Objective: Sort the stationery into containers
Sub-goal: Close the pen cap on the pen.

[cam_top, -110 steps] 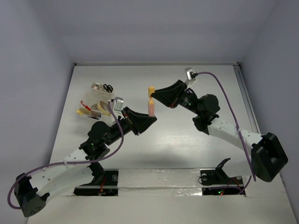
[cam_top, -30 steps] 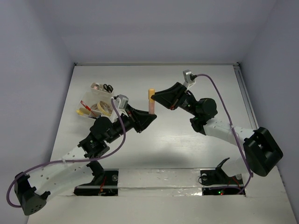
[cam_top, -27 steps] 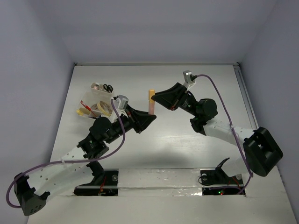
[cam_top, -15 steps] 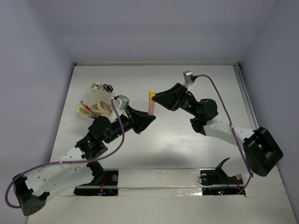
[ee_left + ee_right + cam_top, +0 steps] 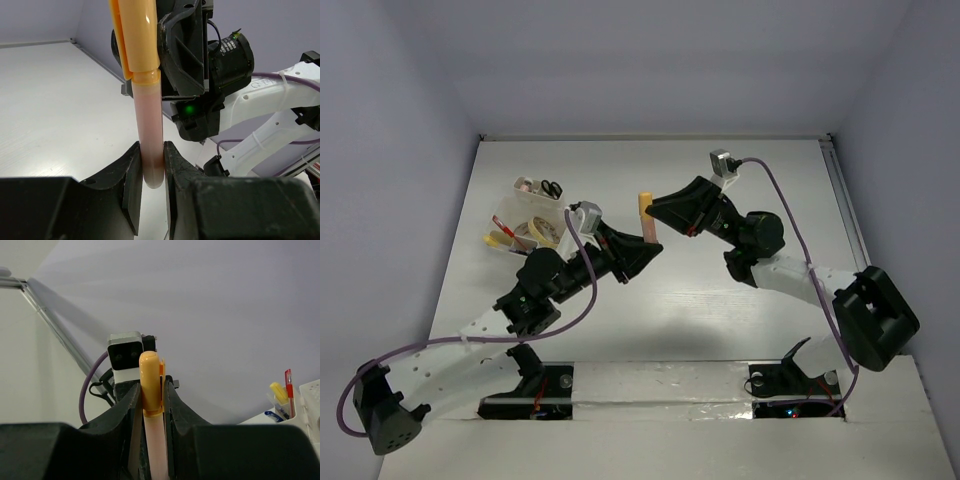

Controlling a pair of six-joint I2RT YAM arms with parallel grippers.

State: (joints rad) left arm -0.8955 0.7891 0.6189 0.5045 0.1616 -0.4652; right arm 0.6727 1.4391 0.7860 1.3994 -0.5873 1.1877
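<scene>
A white table (image 5: 720, 290) fills the floor of a pale booth with bare walls. In the upper left of the top view stands the clear box (image 5: 528, 203), and it already holds several things. Black scissors (image 5: 551, 187) are in its far compartment. Tape rolls (image 5: 542, 231) and some red and yellow items are at its near end, though I cannot tell if all of these are inside or only just beside it. I see no other loose stationery on the open part of the table, so I judge the sorting is close to its end. One item is left: a pen (image 5: 646, 222) with a pink barrel and an orange cap, up in the air near the middle of the frame, well apart from the box.

Both grippers hold this pen at once. The left gripper (image 5: 151, 155) is closed on the bottom of the pink barrel. In its wrist view the pen stands upright and touches both fingers, with its round end between the pads. The right gripper (image 5: 151, 387) is closed on the orange cap, whose tip stands out beyond the fingers. This looks like a handover or a pull on the cap; I cannot tell which. What is left is to bring the pen to the box.
</scene>
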